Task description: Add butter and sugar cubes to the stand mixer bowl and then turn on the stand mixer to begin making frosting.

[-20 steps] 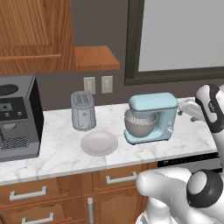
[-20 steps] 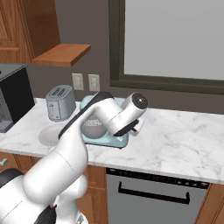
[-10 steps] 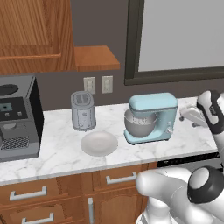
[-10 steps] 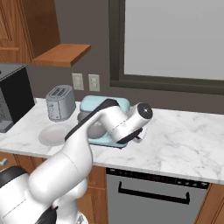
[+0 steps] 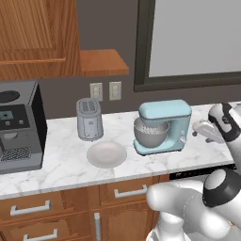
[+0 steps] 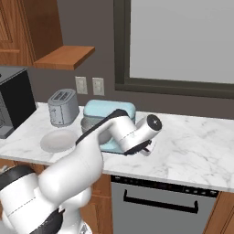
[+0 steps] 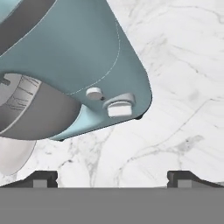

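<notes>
Now bent low over the white marble counter (image 6: 192,141), just right of the light-blue stand mixer (image 5: 164,126) holding its brushed-steel grey bowl (image 5: 149,134); two-finger gripper (image 7: 112,177) spread wide, empty, facing the mixer's side.

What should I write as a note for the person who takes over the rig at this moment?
Claw: open, holding nothing, beside the rear end of the stand mixer, facing its pale switch and round knob.
Stand mixer bowl: seated under the mixer head, on the marble counter.
Plate is bare; butter and sugar cubes cannot be made out.
Done: cannot tell whether the ingredients are in the bowl.
Left: check the bowl, then switch the mixer on.
</notes>
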Available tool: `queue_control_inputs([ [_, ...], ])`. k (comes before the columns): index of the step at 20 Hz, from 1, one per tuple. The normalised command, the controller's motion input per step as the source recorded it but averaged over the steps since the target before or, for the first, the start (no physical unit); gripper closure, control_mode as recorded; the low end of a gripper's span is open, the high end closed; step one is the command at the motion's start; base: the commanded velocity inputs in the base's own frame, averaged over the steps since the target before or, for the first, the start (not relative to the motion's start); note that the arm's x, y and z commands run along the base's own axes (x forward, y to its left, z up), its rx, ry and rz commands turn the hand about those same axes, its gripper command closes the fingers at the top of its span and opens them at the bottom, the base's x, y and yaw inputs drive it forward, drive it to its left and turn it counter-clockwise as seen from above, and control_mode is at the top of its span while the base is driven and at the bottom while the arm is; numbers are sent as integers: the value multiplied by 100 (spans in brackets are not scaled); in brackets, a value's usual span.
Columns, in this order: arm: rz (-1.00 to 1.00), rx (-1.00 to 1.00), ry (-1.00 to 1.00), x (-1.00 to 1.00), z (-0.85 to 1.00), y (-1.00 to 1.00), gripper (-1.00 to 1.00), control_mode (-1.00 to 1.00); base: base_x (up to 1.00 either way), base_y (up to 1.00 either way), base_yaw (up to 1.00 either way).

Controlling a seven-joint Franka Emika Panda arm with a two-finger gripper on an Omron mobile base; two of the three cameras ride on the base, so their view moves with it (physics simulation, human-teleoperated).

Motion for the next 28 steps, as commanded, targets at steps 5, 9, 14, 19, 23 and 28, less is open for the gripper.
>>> queue_control_inputs([
  [5,0,0,6,14,-26,-1,-100,-100,0,0,0],
  [9,0,0,0,-12,-21,8,-100,-100,0,0,0],
  [14,1,-2,-2,-38,-9,45,-100,-100,0,0,0],
  [19,0,-12,-6,-14,0,61,-100,-100,0,0,0],
  [23,0,-20,-2,10,3,29,-100,-100,0,0,0],
  [28,0,-21,0,37,0,-1,-100,-100,0,0,0],
])
